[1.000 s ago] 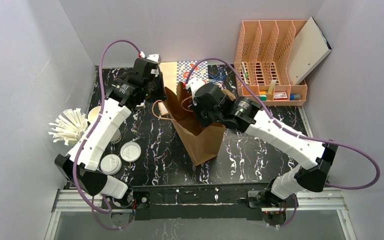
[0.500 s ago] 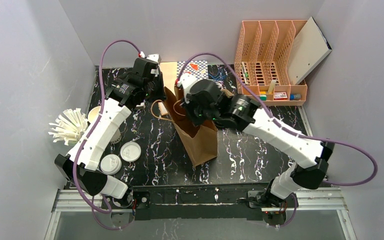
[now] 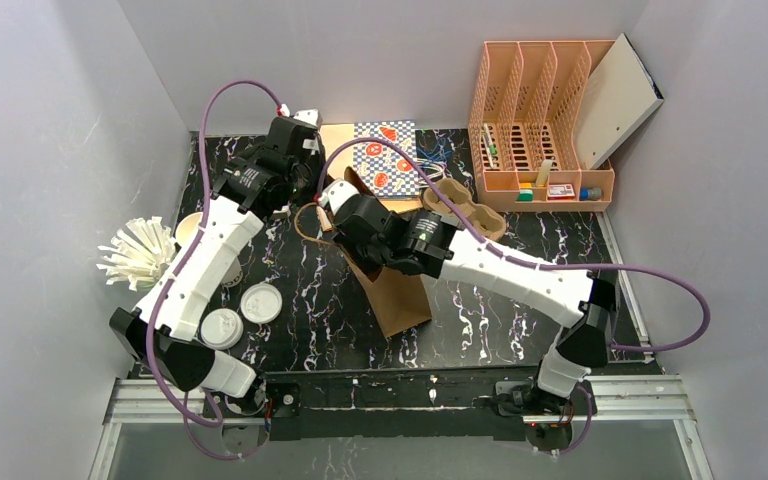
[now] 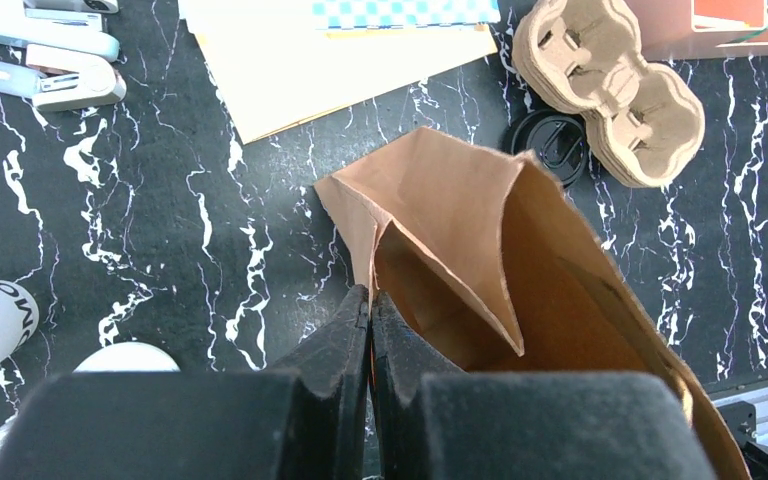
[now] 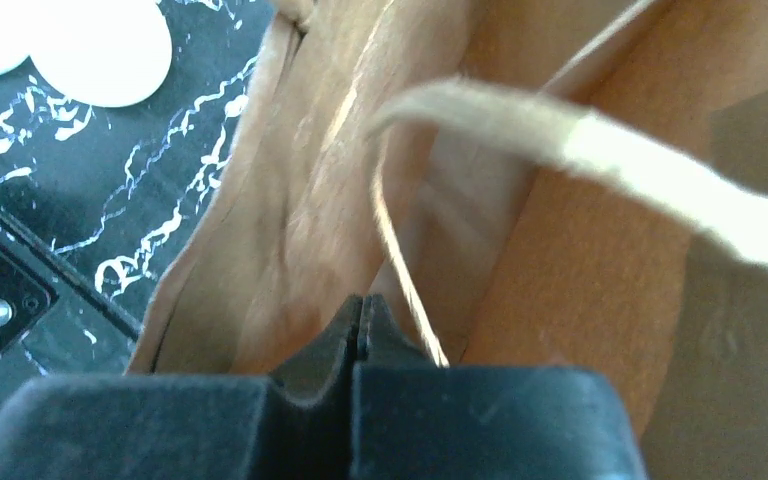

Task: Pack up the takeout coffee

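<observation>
While the left gripper (image 4: 368,300) pinches the rim of the tan paper bag (image 4: 460,230) between closed jaws to prop its mouth open, the right gripper (image 5: 360,305), shut too, sits inside, apparently spreading the walls. A paper coffee cup and two loose white lids wait outside, beside the left arm (image 3: 200,270).

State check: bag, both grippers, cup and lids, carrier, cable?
paper bag, mouth open, its rim pinched at one corner.
left gripper, jaws shut on the paper bag's rim.
right gripper, jaws shut against the bag's wall; can't tell if paper is pinched.
paper cup and loose white lids, on the table, not bagged.
cup carrier, flat on the table, wells empty.
black cable, coiled beside the carrier.
</observation>
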Controlling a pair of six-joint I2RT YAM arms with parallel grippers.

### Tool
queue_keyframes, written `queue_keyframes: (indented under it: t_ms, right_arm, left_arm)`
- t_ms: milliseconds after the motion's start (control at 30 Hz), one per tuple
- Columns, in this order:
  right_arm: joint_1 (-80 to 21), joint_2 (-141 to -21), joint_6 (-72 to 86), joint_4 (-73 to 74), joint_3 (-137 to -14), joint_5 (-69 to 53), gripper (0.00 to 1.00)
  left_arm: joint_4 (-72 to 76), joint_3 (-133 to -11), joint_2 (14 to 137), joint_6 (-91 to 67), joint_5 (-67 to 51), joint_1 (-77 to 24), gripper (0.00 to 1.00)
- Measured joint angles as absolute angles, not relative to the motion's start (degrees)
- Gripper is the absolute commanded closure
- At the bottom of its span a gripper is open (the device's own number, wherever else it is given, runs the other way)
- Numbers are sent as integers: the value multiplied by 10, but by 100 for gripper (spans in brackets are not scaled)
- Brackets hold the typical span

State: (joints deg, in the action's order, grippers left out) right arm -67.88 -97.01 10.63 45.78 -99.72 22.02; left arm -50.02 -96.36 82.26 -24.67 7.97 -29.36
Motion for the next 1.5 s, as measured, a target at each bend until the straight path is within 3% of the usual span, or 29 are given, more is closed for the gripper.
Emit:
queue_keyframes:
  t_ms: [900,1500]
  right_arm:
    - [-627,-941,141,486,-901,146,99]
    - [-583,-998,141,517,-902,124,99]
  left_arm:
    - [-495,-964,819,-243,82,-294,100]
    - [-506,-990,818,-236,88,-294,100]
